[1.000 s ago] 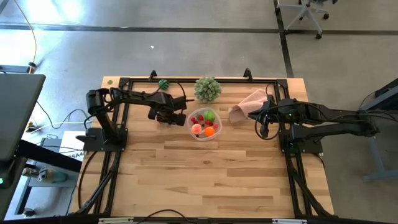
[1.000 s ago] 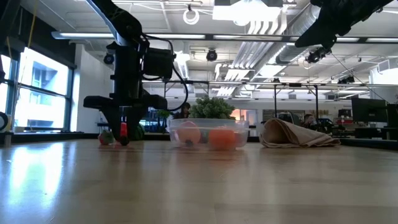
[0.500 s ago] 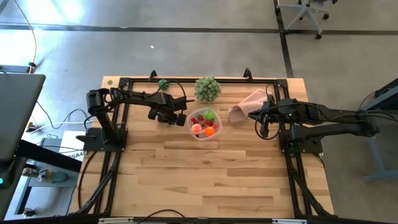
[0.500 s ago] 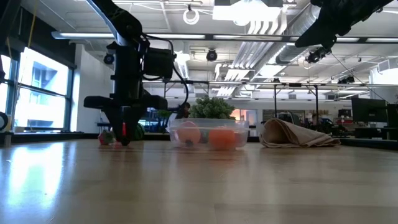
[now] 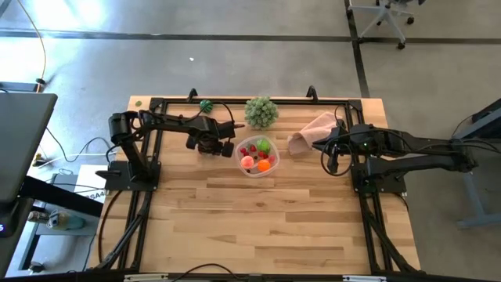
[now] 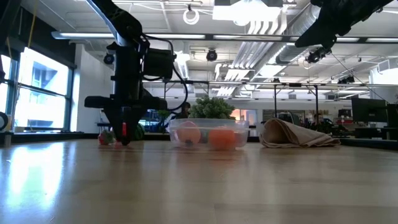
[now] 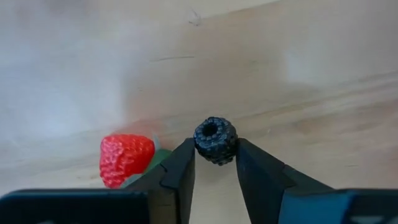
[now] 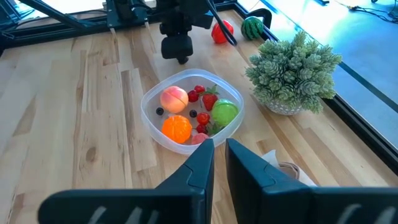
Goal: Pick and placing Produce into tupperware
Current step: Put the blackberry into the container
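Observation:
The clear round tupperware stands mid-table and holds produce: a peach, an orange, a green apple and small red berries. Just left of it, my left gripper points straight down, shut on a small dark berry. A red strawberry lies on the wood beside its fingers. My right gripper hangs shut above the table's right side, beside the pink cloth, touching nothing. My left gripper pinches the dark berry by its two opposite sides between its fingertips, which come from above and point down. The berry's hollow end faces up toward the wrist camera. The tips stand at table height; whether the berry is clear of the wood I cannot tell.
A pale green leafy ball sits behind the tupperware. The pink cloth lies to the tupperware's right. A small watermelon and a red fruit rest near the far edge. The near half of the table is bare wood.

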Robot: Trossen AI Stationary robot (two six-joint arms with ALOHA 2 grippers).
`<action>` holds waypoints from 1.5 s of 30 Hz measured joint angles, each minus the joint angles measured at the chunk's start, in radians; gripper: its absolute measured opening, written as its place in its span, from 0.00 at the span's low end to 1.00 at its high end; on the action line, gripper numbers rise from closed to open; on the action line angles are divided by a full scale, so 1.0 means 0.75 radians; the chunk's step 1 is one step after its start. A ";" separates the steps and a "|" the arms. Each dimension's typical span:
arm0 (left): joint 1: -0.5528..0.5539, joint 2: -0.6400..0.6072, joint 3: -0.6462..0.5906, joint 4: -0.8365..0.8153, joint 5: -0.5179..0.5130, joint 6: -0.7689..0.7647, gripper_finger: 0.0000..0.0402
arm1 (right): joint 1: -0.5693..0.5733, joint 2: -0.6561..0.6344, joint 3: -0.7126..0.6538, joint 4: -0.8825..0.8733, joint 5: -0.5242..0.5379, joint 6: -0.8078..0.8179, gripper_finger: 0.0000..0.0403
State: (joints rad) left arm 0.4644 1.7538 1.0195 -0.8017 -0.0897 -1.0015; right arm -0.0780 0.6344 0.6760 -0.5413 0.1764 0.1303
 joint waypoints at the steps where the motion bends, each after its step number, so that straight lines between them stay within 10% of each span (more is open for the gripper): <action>1: 0.000 0.000 0.000 0.000 -0.002 0.000 0.26 | -0.001 0.000 0.000 0.000 0.000 0.000 0.07; 19: 0.000 0.023 0.000 0.002 -0.037 0.043 0.41 | 0.000 0.000 0.000 0.000 0.001 0.000 0.07; 45: 0.000 0.063 0.002 0.039 -0.031 0.037 0.27 | 0.000 0.000 0.000 0.000 -0.002 0.001 0.07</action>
State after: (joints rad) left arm 0.4644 1.8008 1.0206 -0.7725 -0.1133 -0.9737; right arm -0.0780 0.6345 0.6759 -0.5411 0.1753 0.1307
